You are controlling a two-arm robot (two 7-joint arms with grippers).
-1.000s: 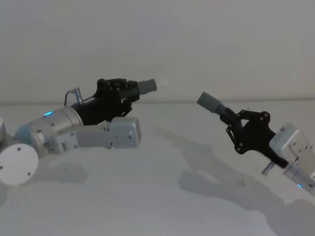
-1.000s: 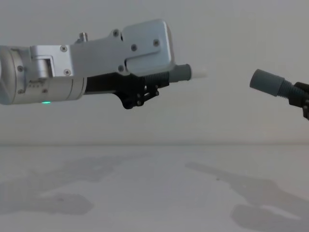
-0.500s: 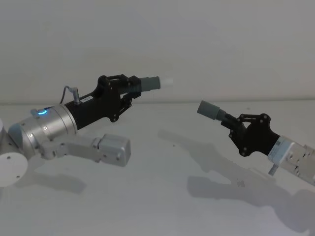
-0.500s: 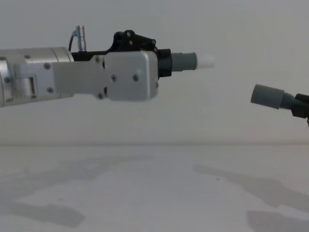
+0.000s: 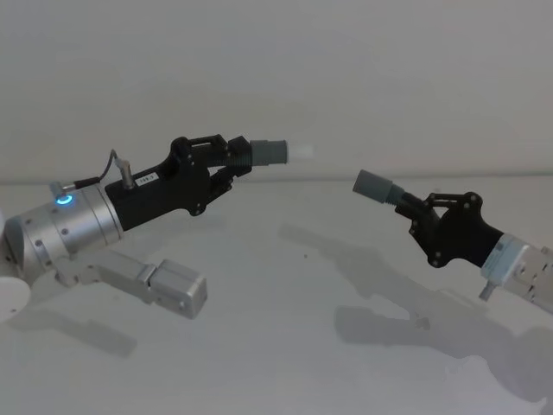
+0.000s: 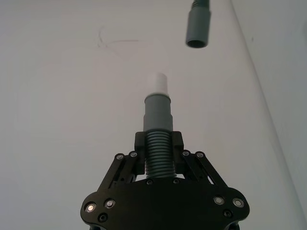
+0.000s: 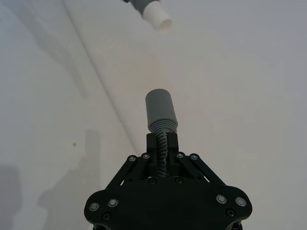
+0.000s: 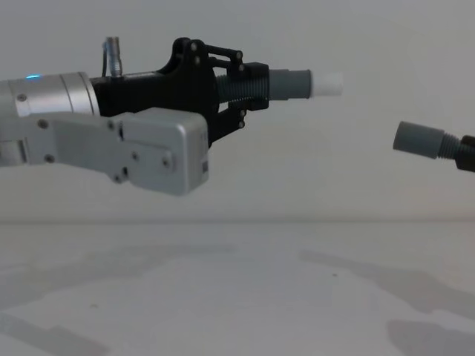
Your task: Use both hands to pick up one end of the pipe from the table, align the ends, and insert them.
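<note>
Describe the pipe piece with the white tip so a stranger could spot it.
Above the white table, find the left gripper, on the arm with the glowing ring. It is shut on a short grey ribbed pipe piece. Its end carries a narrow white tip, while the other piece, in the right gripper, ends in a plain grey cuff.
</note>
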